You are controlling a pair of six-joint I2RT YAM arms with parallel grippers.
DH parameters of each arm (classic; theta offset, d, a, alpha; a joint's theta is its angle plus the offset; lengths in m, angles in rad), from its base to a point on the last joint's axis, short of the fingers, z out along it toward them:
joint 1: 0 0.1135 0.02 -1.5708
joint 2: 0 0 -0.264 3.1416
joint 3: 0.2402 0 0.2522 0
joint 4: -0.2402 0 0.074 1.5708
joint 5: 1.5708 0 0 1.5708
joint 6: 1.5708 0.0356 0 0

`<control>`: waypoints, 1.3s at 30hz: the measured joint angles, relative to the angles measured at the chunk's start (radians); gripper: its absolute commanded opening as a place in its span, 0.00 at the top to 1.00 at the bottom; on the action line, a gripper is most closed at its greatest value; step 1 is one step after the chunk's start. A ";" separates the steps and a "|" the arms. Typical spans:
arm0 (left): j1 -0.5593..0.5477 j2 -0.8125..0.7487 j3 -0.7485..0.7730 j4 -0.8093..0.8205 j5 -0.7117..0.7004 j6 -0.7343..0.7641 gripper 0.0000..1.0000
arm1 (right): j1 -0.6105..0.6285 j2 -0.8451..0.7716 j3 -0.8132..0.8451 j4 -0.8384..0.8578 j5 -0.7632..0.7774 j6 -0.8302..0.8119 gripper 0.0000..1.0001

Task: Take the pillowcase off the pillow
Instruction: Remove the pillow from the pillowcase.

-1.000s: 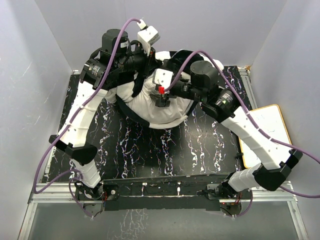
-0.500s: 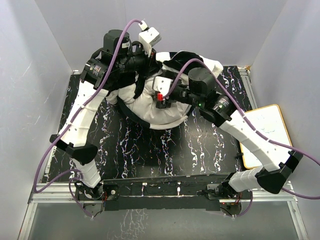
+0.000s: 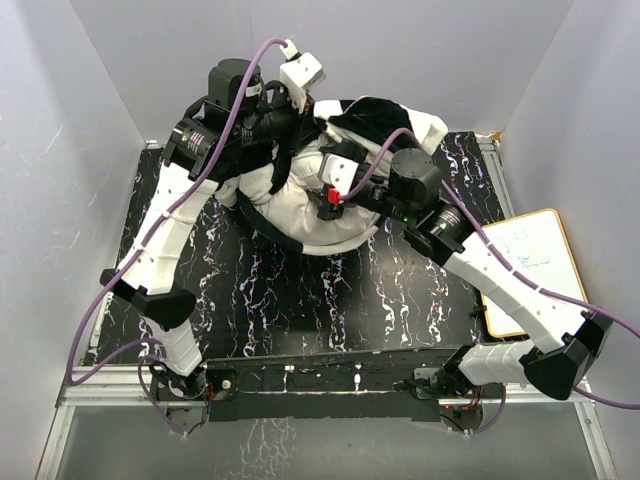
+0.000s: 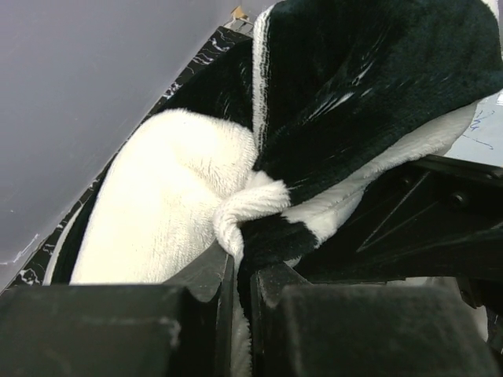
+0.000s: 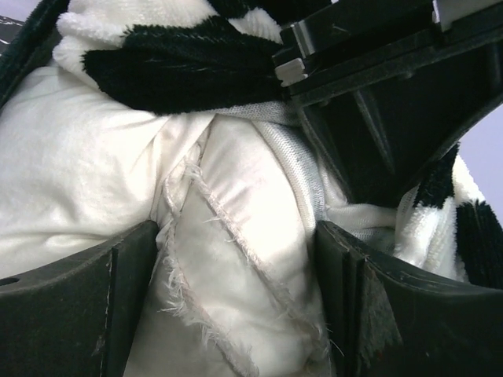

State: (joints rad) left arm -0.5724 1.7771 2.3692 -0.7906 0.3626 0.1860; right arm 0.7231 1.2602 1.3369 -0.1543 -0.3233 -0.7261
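**Plush cover bunched at the far end: pin the cushion, draw the cloth away**

Black marbled stone made up the worktop (image 3: pixel 300 300), and both arms reached over it to the far middle, where the whole bundle hung in the air. The pillow (image 3: pixel 330 235) bulged toward us, off-white and plain. The checkered pillowcase (image 3: pixel 380 115) was heaped over its far side and rose in a fold up to the left arm.

From the left wrist we saw the left gripper (image 4: pixel 242 271) clenched on a twisted fold of the pillowcase, with black and white pile squeezed between its fingers. From the right wrist we saw the right gripper (image 5: pixel 236 232) spread wide and gripping nothing. Its jaws stood either side of a frayed seam on the pillow, and the edge of the cover lay just beyond them.

We judged the cover partly off, with the peeling the step in hand. To do it well, we thought the right gripper should close on the pillow's own fabric, taking care to catch none of the plush. The left could then draw the fold up and away in one steady line, along the length of the cushion. We saw two risks. The thick pile might slip out of a shallow pinch. An unanchored pillow would simply ride along inside the cover.
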 measured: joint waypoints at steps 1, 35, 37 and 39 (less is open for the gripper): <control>0.001 0.000 0.000 0.001 0.000 0.000 1.00 | -0.002 0.010 0.014 -0.007 -0.001 -0.001 0.27; -0.053 -0.058 -0.187 0.213 -0.212 0.179 1.00 | -0.051 -0.272 -0.477 0.380 0.036 0.256 0.92; -0.053 -0.058 -0.185 0.191 -0.200 0.170 1.00 | -0.051 -0.289 -0.501 0.402 0.034 0.261 0.92; -0.053 -0.058 -0.185 0.181 -0.193 0.159 1.00 | -0.051 -0.291 -0.502 0.402 0.028 0.261 0.92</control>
State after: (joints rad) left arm -0.6250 1.7191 2.1838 -0.6094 0.1696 0.3454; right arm 0.6720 0.9688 0.8349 0.2478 -0.2951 -0.4648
